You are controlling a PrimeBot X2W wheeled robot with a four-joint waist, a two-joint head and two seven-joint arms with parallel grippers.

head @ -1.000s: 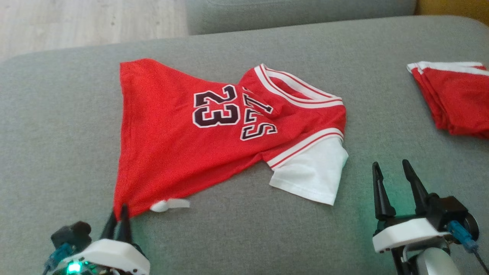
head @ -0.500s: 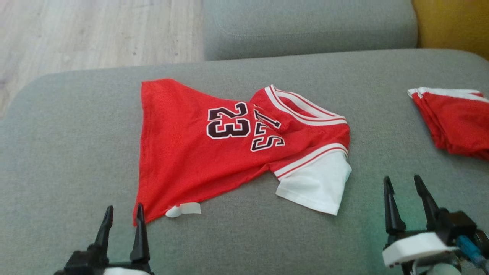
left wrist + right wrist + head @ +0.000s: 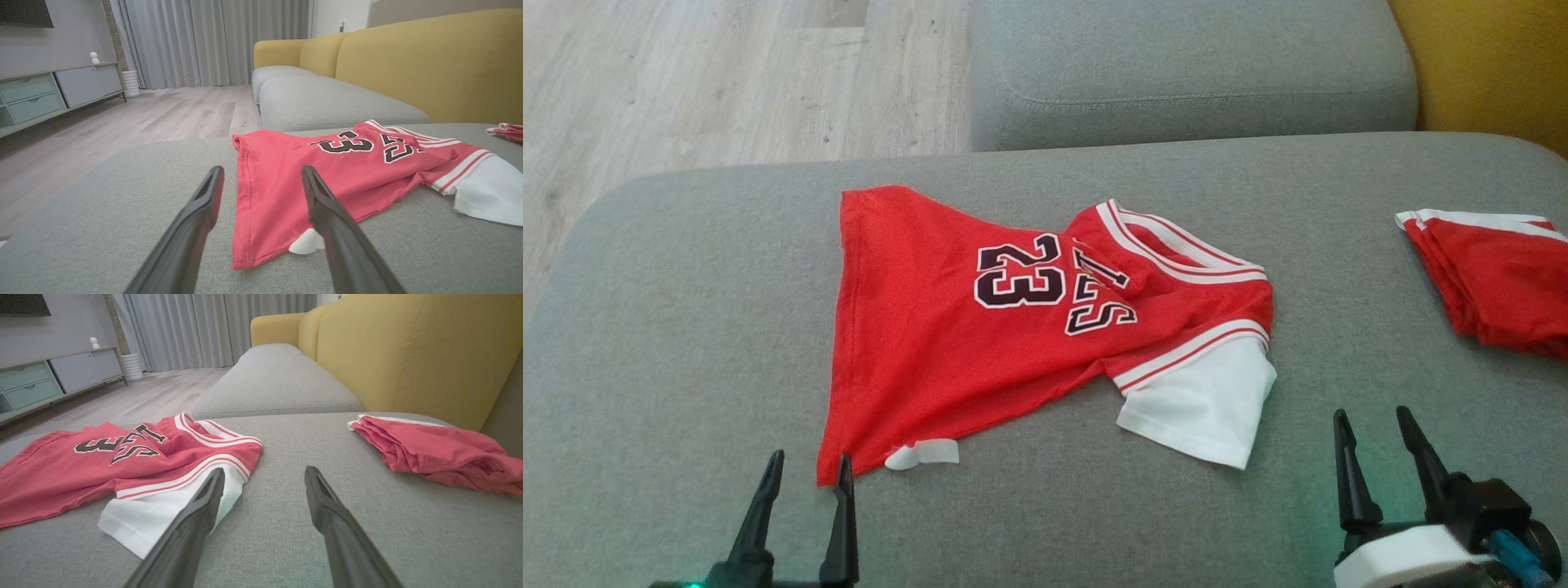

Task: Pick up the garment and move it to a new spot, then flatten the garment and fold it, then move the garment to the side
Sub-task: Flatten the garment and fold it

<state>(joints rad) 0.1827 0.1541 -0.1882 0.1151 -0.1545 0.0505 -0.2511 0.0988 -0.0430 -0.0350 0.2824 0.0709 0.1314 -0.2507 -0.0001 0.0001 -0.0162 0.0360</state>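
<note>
Release was what had just changed. A second earlier the left gripper (image 3: 810,457) had been pinched shut on the near-left hem corner of the red garment (image 3: 1013,343). Now its two dark fingers stood wide apart and held nothing, one tip just beside that corner and the other over bare grey cushion (image 3: 670,343). The cloth had stayed where it was let go (the head view had shifted too, but that was the camera moving, not the jersey).

I judged the carry to a new spot finished and flattening next, because the jersey was far from flat. It lay about the middle of the cushion, its hem running from near the front edge back toward the far edge. The lettering was creased under a fold, and the white sleeve (image 3: 1201,408) bunched out toward the front. A small white tag (image 3: 923,453) poked out beside the freed corner.

The left arm sat low at the front edge, fingers pointing toward the far edge and nearly level with the cushion. The right gripper (image 3: 1370,413) was posed the same way further right, fully spread and empty, near the sleeve but apart from it. A second red garment (image 3: 1494,278) lay folded at the right edge, well clear of both.
</note>
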